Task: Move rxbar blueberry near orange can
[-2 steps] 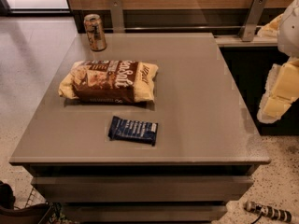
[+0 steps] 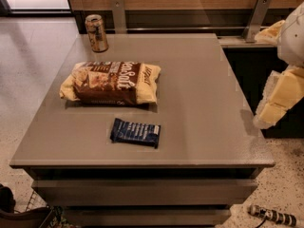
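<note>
navy rxbar blueberry (image 2: 136, 132), tool (image 2: 274, 109) well apart to its right, state unclear

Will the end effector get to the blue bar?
Probably yes. The end effector hangs right of the table; the rxbar blueberry lies uncovered near the front, with nothing standing between them.

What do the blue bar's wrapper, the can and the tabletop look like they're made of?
The rxbar blueberry: probably plastic film, thin, with a faint sheen. The orange can: seemingly metal, given its silvery top rim. The table: smooth grey laminate or paint, satin, showing soft reflections. The gripper hangs beyond the table's right edge.
</note>
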`<state>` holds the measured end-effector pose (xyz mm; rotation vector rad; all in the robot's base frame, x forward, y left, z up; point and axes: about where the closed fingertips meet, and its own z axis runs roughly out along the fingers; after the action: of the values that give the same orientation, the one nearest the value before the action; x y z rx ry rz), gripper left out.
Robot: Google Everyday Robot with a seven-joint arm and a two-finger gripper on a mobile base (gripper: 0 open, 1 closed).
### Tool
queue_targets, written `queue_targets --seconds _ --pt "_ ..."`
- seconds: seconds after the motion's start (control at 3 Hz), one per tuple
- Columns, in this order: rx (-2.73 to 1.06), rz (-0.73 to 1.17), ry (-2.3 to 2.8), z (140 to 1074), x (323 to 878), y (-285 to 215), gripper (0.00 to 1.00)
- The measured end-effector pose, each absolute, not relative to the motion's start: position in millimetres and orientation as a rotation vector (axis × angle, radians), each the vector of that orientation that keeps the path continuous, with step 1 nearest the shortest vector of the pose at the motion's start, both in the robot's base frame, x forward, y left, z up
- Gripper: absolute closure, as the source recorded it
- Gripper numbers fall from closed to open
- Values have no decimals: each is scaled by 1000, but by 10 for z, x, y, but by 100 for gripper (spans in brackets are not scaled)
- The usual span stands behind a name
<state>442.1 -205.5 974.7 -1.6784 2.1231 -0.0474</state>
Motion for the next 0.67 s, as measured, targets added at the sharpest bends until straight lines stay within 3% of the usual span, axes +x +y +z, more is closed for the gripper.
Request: queue_targets --seconds 0.67 --pt "-1514 211 1911 9461 4654 -1812 0"
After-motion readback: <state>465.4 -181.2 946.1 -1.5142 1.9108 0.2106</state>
